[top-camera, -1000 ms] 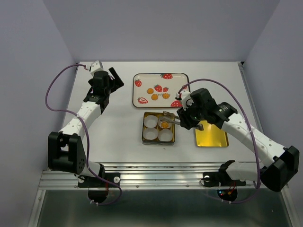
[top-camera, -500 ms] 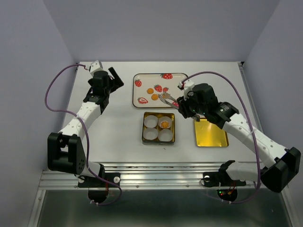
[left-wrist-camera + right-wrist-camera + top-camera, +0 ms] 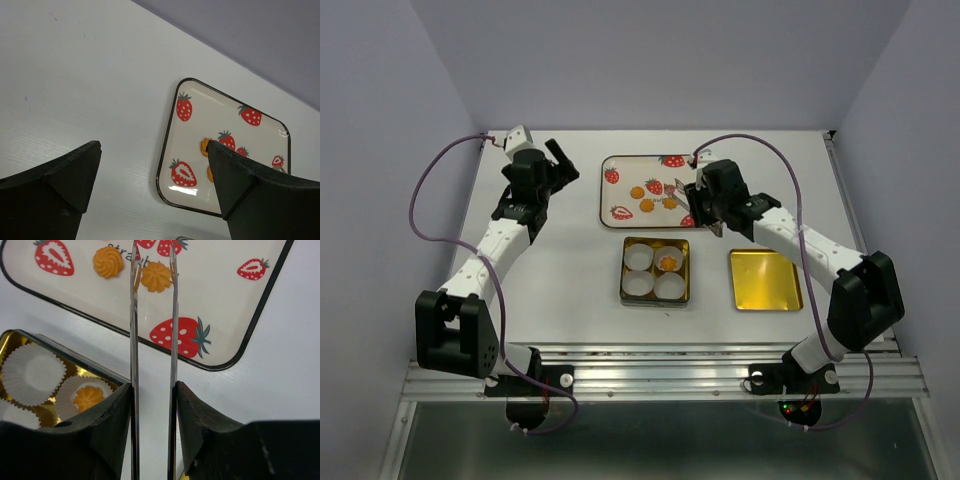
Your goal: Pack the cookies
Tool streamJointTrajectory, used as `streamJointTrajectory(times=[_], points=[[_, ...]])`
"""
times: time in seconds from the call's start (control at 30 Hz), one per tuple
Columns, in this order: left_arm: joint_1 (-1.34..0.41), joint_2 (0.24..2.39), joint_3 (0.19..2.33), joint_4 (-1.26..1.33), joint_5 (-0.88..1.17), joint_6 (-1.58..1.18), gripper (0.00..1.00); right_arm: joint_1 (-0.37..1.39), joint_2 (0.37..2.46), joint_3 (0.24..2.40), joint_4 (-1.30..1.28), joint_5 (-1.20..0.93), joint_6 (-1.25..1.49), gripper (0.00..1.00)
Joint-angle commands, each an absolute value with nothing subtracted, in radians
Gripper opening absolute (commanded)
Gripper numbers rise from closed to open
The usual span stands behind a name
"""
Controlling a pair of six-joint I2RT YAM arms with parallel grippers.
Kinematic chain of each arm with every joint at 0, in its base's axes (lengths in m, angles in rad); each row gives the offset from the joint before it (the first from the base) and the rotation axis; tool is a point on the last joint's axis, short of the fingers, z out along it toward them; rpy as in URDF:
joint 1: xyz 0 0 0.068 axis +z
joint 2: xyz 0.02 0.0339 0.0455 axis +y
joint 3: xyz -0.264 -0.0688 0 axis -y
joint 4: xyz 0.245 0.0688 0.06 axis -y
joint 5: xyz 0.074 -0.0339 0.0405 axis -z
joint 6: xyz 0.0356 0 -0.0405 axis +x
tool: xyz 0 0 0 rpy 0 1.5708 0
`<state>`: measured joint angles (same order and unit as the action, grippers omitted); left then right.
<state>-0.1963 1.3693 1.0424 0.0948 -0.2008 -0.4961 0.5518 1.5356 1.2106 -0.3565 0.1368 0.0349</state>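
Note:
Three cookies lie on the strawberry tray (image 3: 620, 172); the tongs stand at the right one (image 3: 670, 202). A fourth cookie (image 3: 667, 263) sits in the upper right paper cup of the square tin (image 3: 655, 297). My right gripper (image 3: 705, 205) is shut on metal tongs (image 3: 134, 340), whose open tips stand either side of a tray cookie (image 3: 156, 276). Another cookie (image 3: 108, 261) lies left of it. The packed cookie shows lower left (image 3: 89, 396). My left gripper (image 3: 560, 160) is open and empty above the table left of the tray (image 3: 172, 125).
The tin's gold lid (image 3: 765, 279) lies on the table right of the tin. Three white paper cups in the tin hold nothing, one of them at upper left (image 3: 639, 259). The table's back wall is just behind the tray.
My right gripper has moved with the tongs from the tin's upper right cup back to the tray, leaving a cookie in that cup. The left arm has barely moved.

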Motion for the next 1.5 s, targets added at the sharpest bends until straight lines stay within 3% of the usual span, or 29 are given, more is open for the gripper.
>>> streamJointTrajectory(times=[0.0, 0.33, 0.9, 1.0, 1.23, 1.47], points=[[-0.202, 1.339, 1.049, 0.103, -0.210, -0.499, 0.99, 0.519, 1.565, 1.266, -0.281, 0.106, 0.063, 0.46], [-0.202, 1.354, 1.058, 0.081, -0.204, -0.508, 0.99, 0.509, 1.635, 1.272, -0.272, 0.071, 0.040, 0.52], [-0.202, 1.355, 1.057, 0.077, -0.210, -0.514, 0.99, 0.500, 1.689, 1.278, -0.293, 0.074, 0.012, 0.55], [-0.202, 1.355, 1.057, 0.077, -0.212, -0.514, 0.99, 0.500, 1.704, 1.287, -0.307, 0.066, 0.012, 0.52], [-0.202, 1.351, 1.052, 0.077, -0.218, -0.515, 0.99, 0.500, 1.686, 1.285, -0.316, 0.041, 0.014, 0.32], [-0.202, 1.361, 1.058, 0.084, -0.213, -0.515, 0.99, 0.500, 1.651, 1.296, -0.316, 0.061, 0.012, 0.28]])
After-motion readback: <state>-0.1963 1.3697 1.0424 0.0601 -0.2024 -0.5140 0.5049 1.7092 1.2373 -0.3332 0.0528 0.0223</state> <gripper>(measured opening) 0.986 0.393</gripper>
